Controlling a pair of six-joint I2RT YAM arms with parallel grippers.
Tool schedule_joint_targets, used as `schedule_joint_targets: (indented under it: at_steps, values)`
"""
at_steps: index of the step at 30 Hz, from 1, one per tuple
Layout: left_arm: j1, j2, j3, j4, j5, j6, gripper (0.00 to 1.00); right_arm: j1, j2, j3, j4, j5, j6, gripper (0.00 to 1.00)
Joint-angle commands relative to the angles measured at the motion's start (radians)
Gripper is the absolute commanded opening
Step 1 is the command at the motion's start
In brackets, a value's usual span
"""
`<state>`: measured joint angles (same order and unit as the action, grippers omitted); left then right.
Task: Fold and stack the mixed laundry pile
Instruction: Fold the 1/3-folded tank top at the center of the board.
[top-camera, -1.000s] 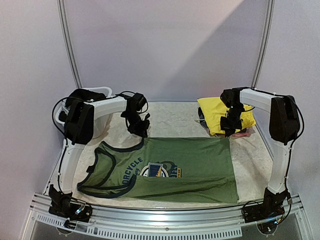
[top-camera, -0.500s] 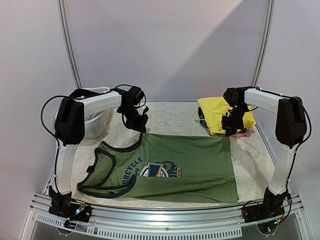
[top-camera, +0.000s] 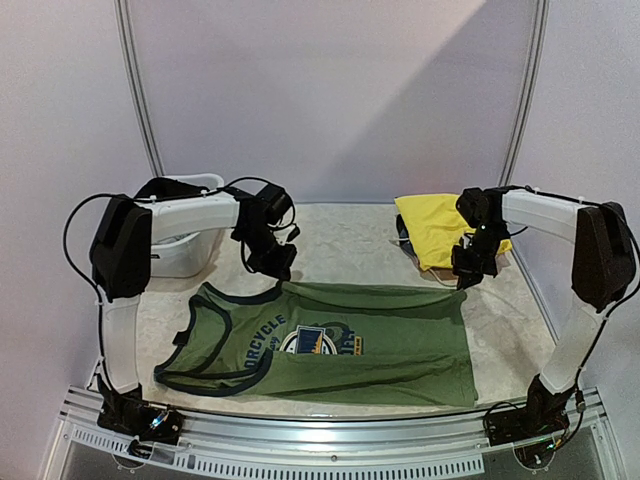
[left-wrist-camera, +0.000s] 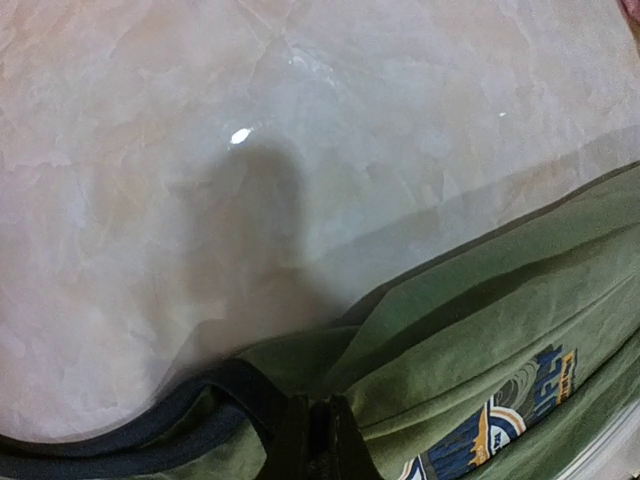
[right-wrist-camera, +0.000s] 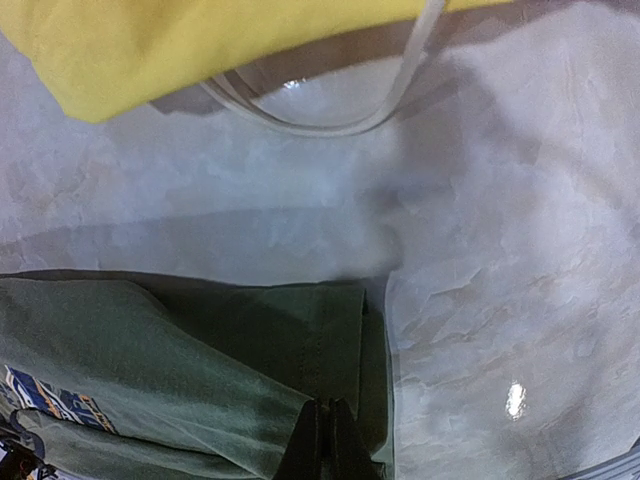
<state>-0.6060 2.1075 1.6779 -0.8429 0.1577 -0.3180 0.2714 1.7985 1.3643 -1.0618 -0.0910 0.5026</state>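
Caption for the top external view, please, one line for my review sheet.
The left gripper and right gripper pinch the olive-green shirt along its far edge; a yellow garment lies behind.

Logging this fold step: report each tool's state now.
Left tool: shut on the green shirt, near its neckline.
Right tool: shut on the green shirt's hem corner.

An olive-green tank top (top-camera: 380, 330) with navy trim lies spread on the marbled bench (top-camera: 340, 235), its neck to the left. The left pincer (top-camera: 278, 268) is clamped on the top's far edge by the collar, and the right pincer (top-camera: 463, 278) on its far right corner. Beyond that corner lies a folded yellow garment (top-camera: 430, 225). Beyond the top's left end stands a white tub (top-camera: 185, 250).
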Motion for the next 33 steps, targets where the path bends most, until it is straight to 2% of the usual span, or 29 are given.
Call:
schedule_joint_targets:
  at_steps: [1,7,13,18,19,22,27,30,33]
  values:
    - [-0.035,-0.057,-0.064,0.051,-0.044,-0.006,0.00,0.011,-0.055,-0.055,0.036,-0.009,0.019,0.00]
    - [-0.079,-0.090,-0.138,0.081,-0.100,-0.019,0.00,0.029,-0.073,-0.128,0.074,-0.026,0.019,0.00]
    - [-0.126,-0.134,-0.250,0.133,-0.118,-0.045,0.12,0.032,-0.093,-0.206,0.096,-0.018,0.036,0.01]
    - [-0.174,-0.187,-0.303,0.129,-0.154,-0.071,0.27,0.032,-0.124,-0.245,0.094,-0.023,0.054,0.27]
    - [-0.181,-0.204,-0.318,0.128,-0.155,-0.082,0.29,0.032,-0.137,-0.248,0.088,-0.021,0.056,0.29]
    - [-0.186,-0.270,-0.364,0.124,-0.216,-0.113,0.33,0.032,-0.181,-0.254,0.061,-0.021,0.059,0.29]
    - [-0.186,-0.350,-0.391,0.102,-0.244,-0.135,0.33,0.032,-0.247,-0.235,0.041,-0.033,0.055,0.28]
    - [-0.185,-0.360,-0.381,0.077,-0.269,-0.171,0.34,0.032,-0.241,-0.228,0.084,-0.084,0.036,0.24]
    - [-0.161,-0.378,-0.386,0.021,-0.306,-0.264,0.31,0.041,-0.210,-0.213,0.134,-0.150,0.018,0.20]
